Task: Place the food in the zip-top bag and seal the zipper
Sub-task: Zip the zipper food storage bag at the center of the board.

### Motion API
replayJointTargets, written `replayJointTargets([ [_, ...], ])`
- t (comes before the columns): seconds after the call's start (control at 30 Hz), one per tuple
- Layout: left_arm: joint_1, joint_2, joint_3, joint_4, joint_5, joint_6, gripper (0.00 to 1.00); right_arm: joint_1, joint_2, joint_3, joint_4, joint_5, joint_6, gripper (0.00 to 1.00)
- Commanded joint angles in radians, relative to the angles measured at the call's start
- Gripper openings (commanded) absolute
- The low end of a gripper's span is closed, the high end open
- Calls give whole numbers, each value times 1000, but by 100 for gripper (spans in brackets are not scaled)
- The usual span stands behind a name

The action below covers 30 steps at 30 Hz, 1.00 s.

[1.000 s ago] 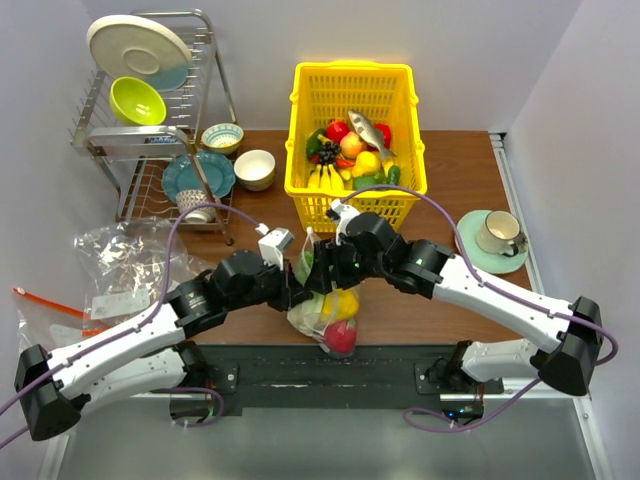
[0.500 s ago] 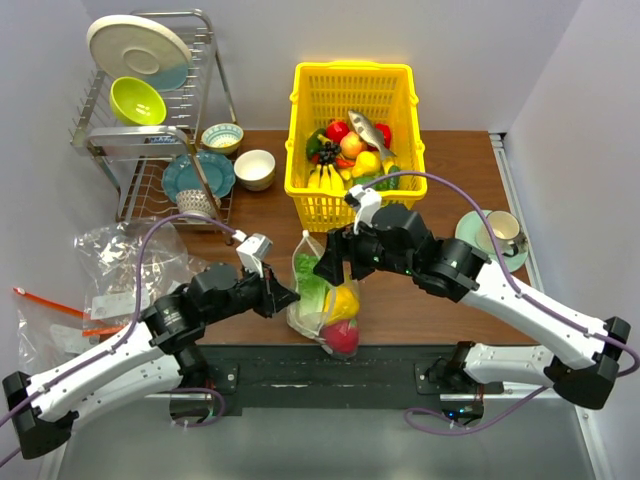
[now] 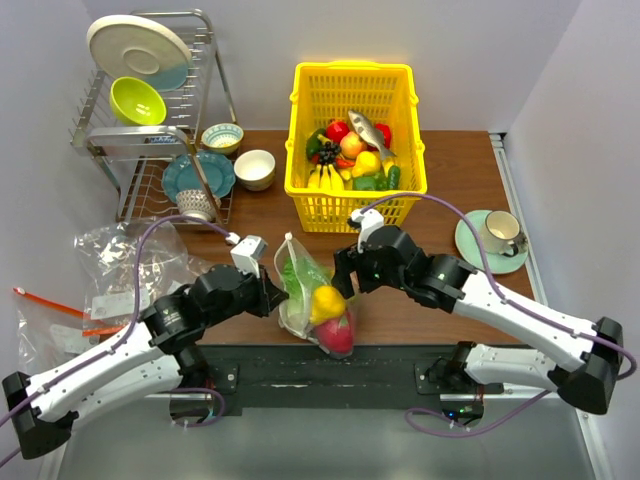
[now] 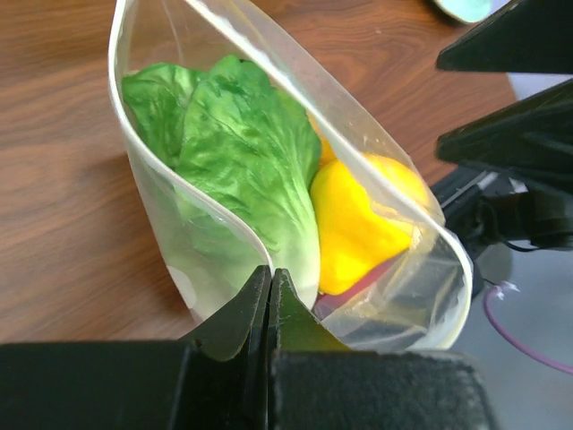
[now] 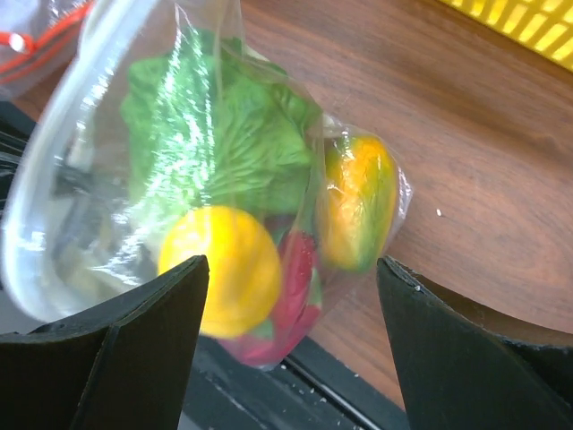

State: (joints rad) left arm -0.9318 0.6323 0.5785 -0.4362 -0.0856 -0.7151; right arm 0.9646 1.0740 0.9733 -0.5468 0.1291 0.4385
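The clear zip-top bag (image 3: 308,300) stands near the table's front edge, mouth open. Inside are green lettuce (image 4: 233,152), a yellow piece (image 4: 358,219), an orange-green piece (image 5: 358,210) and a pink-red fruit (image 3: 338,335). My left gripper (image 4: 270,273) is shut on the near rim of the bag's mouth; in the top view it (image 3: 272,296) sits at the bag's left side. The zipper (image 4: 340,116) runs along the gaping mouth edge, unpressed. My right gripper (image 5: 294,262) is open, just right of the bag (image 5: 179,179) and not touching it; from above it (image 3: 345,272) hovers beside the bag.
A yellow basket (image 3: 352,72) of toy food stands behind the bag. At back left are a dish rack (image 3: 150,130) with plates and bowls, and a white bowl (image 3: 254,166). A cup on a saucer (image 3: 497,236) sits at right. Plain clear bags (image 3: 120,262) lie at left.
My right gripper has opened wider and drawn back to the right. The left arm has pulled back leftward, still pinching the rim; the bag now leans over.
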Motion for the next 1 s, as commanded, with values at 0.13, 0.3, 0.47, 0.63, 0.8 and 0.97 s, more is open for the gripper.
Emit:
replayJointTargets([
  [0.13, 1, 116, 156, 77, -48, 167, 0, -1, 92, -105, 318, -126, 0, 77],
  [0.3, -1, 193, 214, 157, 21, 282, 0, 3, 67, -163, 458, -164, 29, 77],
  [0.47, 2, 270, 288, 172, 55, 396, 0, 3, 1, -212, 489, -82, 19, 80],
  [0.63, 2, 354, 357, 175, 76, 465, 0, -12, -141, -251, 440, 68, -75, 81],
  [0.8, 2, 385, 368, 169, 64, 477, 0, -217, -267, -301, 413, -78, -110, 82],
  [0.97, 1, 395, 368, 162, 47, 493, 0, -363, -382, -408, 511, -264, -109, 82],
])
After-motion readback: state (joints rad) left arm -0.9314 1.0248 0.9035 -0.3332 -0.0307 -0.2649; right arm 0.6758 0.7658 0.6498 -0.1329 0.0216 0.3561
